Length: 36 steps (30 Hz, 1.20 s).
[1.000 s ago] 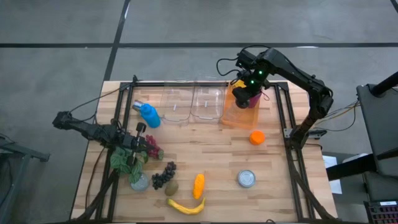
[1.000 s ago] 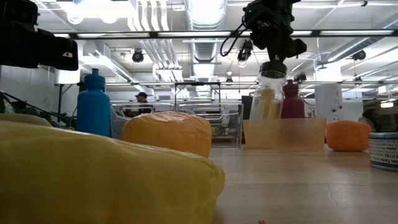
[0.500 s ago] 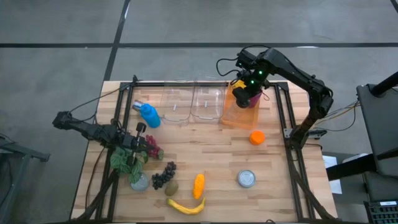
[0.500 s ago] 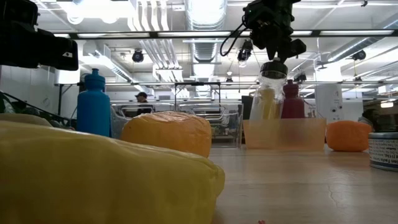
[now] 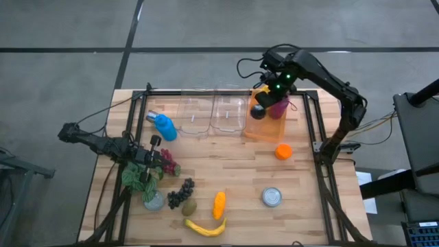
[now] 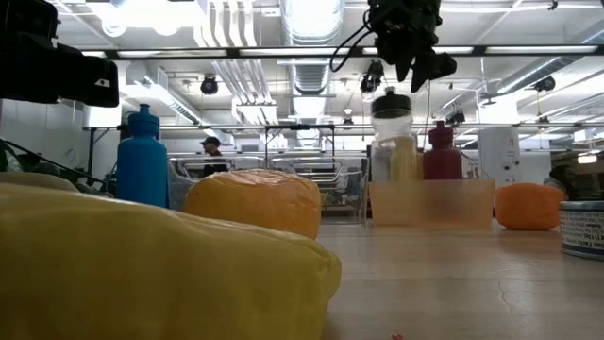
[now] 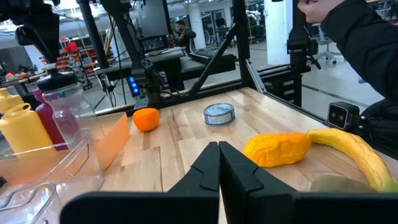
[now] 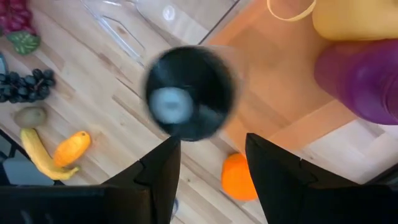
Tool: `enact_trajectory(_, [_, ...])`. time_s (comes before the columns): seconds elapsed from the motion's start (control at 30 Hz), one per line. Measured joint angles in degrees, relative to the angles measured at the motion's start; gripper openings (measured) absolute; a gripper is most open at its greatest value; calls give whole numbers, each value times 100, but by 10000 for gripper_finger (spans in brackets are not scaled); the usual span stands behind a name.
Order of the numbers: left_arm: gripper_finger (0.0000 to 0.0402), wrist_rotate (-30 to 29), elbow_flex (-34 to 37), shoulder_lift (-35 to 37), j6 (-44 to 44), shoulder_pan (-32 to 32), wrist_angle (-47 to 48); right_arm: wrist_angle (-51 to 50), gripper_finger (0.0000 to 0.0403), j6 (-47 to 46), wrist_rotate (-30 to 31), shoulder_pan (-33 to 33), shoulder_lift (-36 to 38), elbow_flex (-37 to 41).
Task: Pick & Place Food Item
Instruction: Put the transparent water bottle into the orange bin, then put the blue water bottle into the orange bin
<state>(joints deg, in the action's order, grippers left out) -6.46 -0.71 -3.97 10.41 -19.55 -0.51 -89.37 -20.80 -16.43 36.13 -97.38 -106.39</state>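
A clear bottle with a black cap (image 6: 392, 137) stands in the orange bin (image 5: 264, 130) at the table's far right, beside a yellow bottle (image 8: 354, 18) and a purple bottle (image 8: 357, 81). My right gripper (image 6: 415, 61) hangs open just above it, pointing steeply down, and the cap (image 8: 189, 93) shows beyond its fingers. The two are apart. My left gripper (image 7: 219, 152) is shut and level at the table's left side (image 5: 154, 152), holding nothing.
Two clear containers (image 5: 212, 113) and a blue bottle (image 5: 163, 125) stand left of the bin. An orange (image 5: 283, 151), a can (image 5: 272, 197), a banana (image 5: 206, 228), an orange-yellow fruit (image 5: 219, 204), a kiwi (image 5: 189, 206) and dark grapes (image 5: 181, 193) lie nearer.
My right gripper has let go of the clear bottle's top and risen a little above it. The bottle, which hung under the fingers over the bin, now stands free in the bin, slightly farther toward the table's left, with its black cap uncovered.
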Motion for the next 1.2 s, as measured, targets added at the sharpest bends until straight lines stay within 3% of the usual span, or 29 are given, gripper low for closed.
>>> enact_trajectory(0.8, [1,-1,0,0,0,2,0,-67,177,46,10,-12,-192,-169])
enact_trajectory(1.07, [1,0,2,0,0,2,0,-65,177,140,183,-76,219,-240])
enact_trajectory(1.2, [1,-1,2,0,0,2,0,2,177,189,665,-441,545,-236])
